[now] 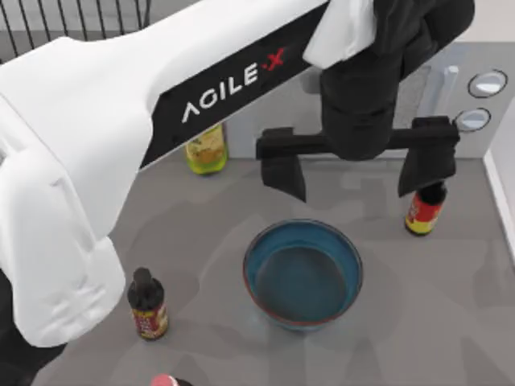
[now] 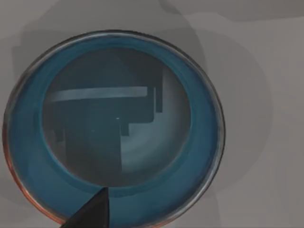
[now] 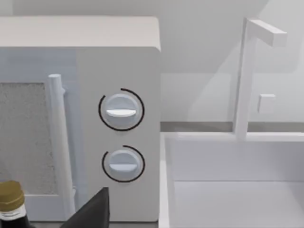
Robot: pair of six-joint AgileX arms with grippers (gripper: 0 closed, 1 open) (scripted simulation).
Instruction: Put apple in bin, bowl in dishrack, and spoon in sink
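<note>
Bowl teal-blue inside w/ thin reddish-brown rim. Left gripper matte black; its arm white w/ black strip, white lettering + a red X. Countertop mid grey. Yellow-green bottle nr back edge. Two dark bottles, red/yellow labels. Microwave off-white, knobs pale w/ black ring arcs, door mesh speckled grey. Sink and faucet white. Dishrack dark wire.
</note>
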